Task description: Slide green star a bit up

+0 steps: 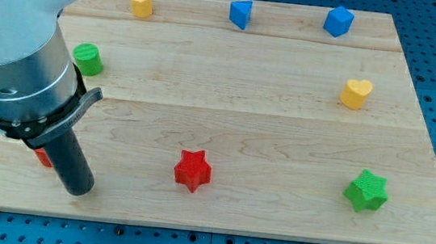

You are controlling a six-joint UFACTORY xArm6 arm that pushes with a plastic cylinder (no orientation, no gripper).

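Note:
The green star (367,190) lies on the wooden board (236,100) near the view's bottom right corner. My tip (78,189) is at the view's bottom left, far to the left of the green star and well left of the red star (193,170). A small red block (42,156) is mostly hidden behind the rod, just left of my tip; its shape cannot be made out.
A green cylinder (87,59) sits at the left. A yellow block (140,2), a blue block (241,14) and a blue cube (338,21) line the top edge. A yellow heart (356,93) sits at the right, above the green star.

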